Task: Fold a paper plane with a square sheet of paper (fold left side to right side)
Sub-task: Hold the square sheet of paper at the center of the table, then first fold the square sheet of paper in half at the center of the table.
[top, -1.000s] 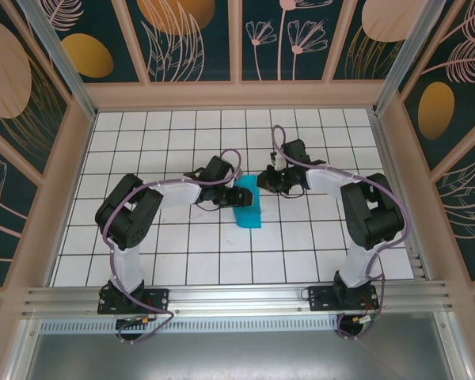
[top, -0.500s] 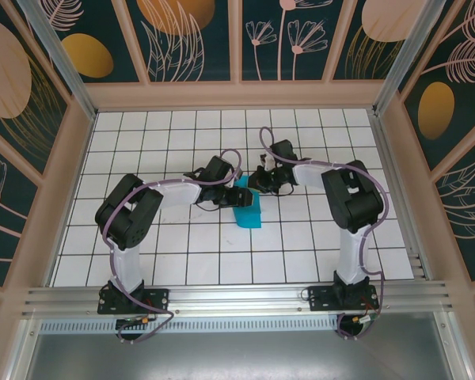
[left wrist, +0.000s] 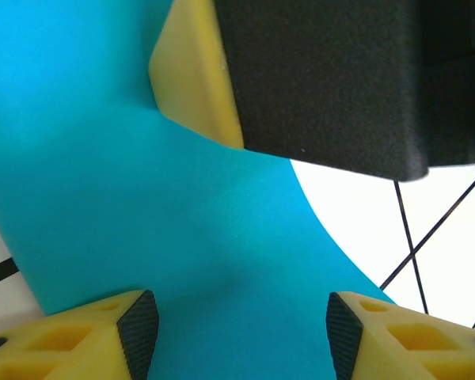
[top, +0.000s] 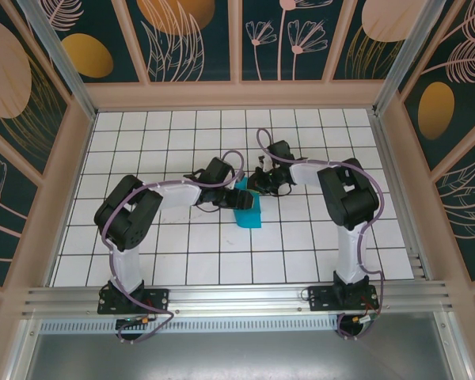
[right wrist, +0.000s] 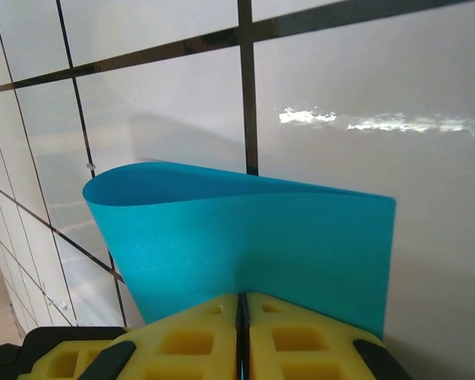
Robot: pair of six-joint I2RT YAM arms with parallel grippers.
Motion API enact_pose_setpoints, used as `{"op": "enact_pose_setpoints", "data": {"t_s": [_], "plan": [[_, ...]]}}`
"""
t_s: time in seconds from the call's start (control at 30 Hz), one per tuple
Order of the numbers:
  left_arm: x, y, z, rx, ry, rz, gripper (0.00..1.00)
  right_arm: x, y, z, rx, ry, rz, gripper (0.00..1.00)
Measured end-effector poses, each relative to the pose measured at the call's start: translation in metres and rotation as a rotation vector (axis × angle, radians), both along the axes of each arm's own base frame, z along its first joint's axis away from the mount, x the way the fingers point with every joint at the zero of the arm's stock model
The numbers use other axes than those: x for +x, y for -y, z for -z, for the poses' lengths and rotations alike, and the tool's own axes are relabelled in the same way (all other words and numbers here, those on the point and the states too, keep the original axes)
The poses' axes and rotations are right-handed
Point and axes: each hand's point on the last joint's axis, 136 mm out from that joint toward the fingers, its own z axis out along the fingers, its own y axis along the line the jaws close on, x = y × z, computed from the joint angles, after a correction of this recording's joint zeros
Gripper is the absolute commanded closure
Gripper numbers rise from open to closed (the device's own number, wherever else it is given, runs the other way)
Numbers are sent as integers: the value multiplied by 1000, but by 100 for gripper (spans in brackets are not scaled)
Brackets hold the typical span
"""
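Observation:
The square sheet of paper (top: pixel 248 214) is teal-blue and lies bent over near the middle of the white grid table (top: pixel 182 245). My right gripper (top: pixel 256 185) is shut on its far edge. In the right wrist view the sheet (right wrist: pixel 245 237) rises curled out of the closed right gripper (right wrist: pixel 241 305). My left gripper (top: pixel 232 195) sits at the sheet's left side. In the left wrist view the left gripper (left wrist: pixel 237 332) stands open, with the teal sheet (left wrist: pixel 182 198) spread beyond its fingers. One yellow finger (left wrist: pixel 194 79) of the right gripper presses into the sheet above.
Wooden walls with dark leaf-patterned panels (top: pixel 190 39) enclose the table on three sides. An aluminium rail (top: pixel 237 301) holding both arm bases runs along the near edge. White tiles (top: pixel 222 261) lie bare in front of the sheet.
My right gripper has moved a little to the left with the sheet's edge, and its elbow has swung inward. The left arm has barely moved.

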Motion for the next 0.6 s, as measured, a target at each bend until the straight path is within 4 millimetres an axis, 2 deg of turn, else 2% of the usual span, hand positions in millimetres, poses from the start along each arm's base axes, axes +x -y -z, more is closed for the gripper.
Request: {"op": "enact_pose_setpoints", "data": {"t_s": [0.6], "plan": [[-14, 3, 0, 29, 98, 98, 37, 0, -1, 1, -41, 0, -9, 88]]}}
